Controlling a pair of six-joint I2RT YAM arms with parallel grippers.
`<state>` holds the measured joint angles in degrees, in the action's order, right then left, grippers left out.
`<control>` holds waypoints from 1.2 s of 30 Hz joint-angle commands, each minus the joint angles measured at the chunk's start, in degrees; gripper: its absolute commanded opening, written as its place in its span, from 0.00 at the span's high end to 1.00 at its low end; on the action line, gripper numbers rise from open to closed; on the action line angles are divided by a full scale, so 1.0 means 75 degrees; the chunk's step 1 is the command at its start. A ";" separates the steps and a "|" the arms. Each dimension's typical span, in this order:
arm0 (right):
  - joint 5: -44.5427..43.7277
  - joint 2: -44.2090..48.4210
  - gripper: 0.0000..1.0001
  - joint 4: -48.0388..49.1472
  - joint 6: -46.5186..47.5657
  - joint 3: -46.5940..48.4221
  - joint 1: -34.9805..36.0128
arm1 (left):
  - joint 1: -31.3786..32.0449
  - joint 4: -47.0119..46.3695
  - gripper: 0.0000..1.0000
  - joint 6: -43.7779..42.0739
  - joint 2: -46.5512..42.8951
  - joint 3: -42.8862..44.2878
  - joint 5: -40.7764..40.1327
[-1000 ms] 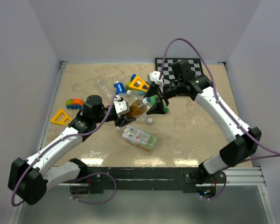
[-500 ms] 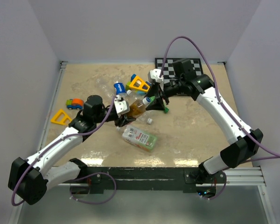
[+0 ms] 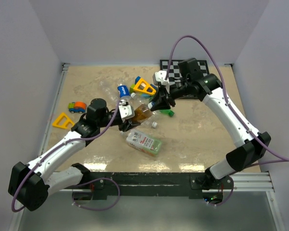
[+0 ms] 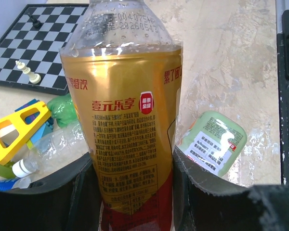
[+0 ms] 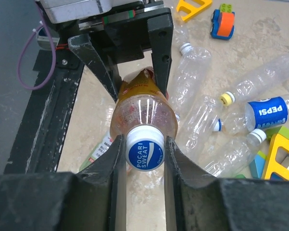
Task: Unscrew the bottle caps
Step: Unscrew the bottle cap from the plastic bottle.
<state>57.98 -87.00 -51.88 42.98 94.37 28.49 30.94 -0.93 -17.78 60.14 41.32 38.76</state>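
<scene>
Left pincer (image 4: 135, 192): clamped on the lower body of the amber bottle (image 4: 130, 110), a finger on each side; the bottle lies tilted, neck toward the other arm
Why held so: judged to be a brace; gripping the body should keep the bottle from turning when the cap is twisted; it also aims the neck straight at the other arm
Right pincer (image 5: 144, 140): closed on the cap (image 5: 144, 154), one finger pressed against each side
Where the cap is: on the amber bottle's neck, between the right fingers; it looks fully seated, with no gap visible
Step in hand: grip made at both ends; the twist is the likely next move; the hold must stay square on the small cap or the fingers may slip round it
Cap writing: "POCARI SWEAT" in white on a blue disc with a white rim
Amber bottle label: gold with a red band low down; large red Chinese characters and a small red badge; fine black print too small to read; a dotted code on the clear shoulder, only partly legible
Pepsi bottle (image 5: 265, 110): lying on the table (image 4: 231, 57); blue label reading "PEPSI"
Other clear bottles (image 5: 197, 72): lying nearby, white caps (image 5: 185, 47) on; one has a yellow cap (image 5: 226, 98)
Green bottle (image 4: 212, 144): on its side beside the amber one; pale label, print unreadable
Chessboard (image 4: 19, 43): at the far edge, a few pieces on it; no part in this step
</scene>
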 commanded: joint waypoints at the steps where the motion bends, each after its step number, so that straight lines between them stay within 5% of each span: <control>1: -0.0182 -0.0247 1.00 -0.1493 0.1495 0.0740 0.0091 | 0.0012 -0.0390 1.00 -0.0523 -0.0307 -0.0305 0.0338; 12: -0.2022 0.0526 1.00 -0.1685 0.5786 0.0355 0.1240 | 0.0012 -0.0404 1.00 -0.1074 -0.0553 -0.0634 0.0738; 18: -0.1895 0.0397 1.00 -0.1685 0.5637 0.0684 0.1240 | 0.0000 -0.0497 1.00 -0.1180 -0.0764 -0.0787 0.0632; 20: -0.1684 0.0339 0.87 -0.1603 0.5135 0.0683 0.1240 | 0.0012 -0.0521 1.00 -0.1168 -0.0788 -0.0810 0.0621; 22: -0.1555 0.0396 0.46 -0.1184 0.4107 0.0660 0.1240 | 0.0011 -0.0521 1.00 -0.1157 -0.0788 -0.0822 0.0562; 24: -0.1507 0.0537 0.30 -0.0481 0.2725 0.0636 0.1229 | 0.0000 -0.0521 1.00 -0.1133 -0.0788 -0.0834 0.0504; 27: -0.1391 0.0865 0.17 -0.0093 0.1761 0.0625 0.1159 | 0.0000 -0.0544 1.00 -0.1110 -0.0788 -0.0845 0.0363; 30: -0.1017 0.1274 0.15 0.0400 0.0834 0.0392 0.0774 | 0.0012 -0.0567 1.00 -0.1028 -0.0800 -0.0834 0.0083; 36: -0.1106 0.2494 0.02 0.3445 -0.2889 -0.1611 -0.0879 | 0.0000 -0.0673 1.00 -0.0700 -0.0823 -0.0658 -0.0819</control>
<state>50.30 -72.88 -42.68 43.88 89.14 27.68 30.89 -2.92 -25.23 55.00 35.22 37.23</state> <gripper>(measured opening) 0.970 0.530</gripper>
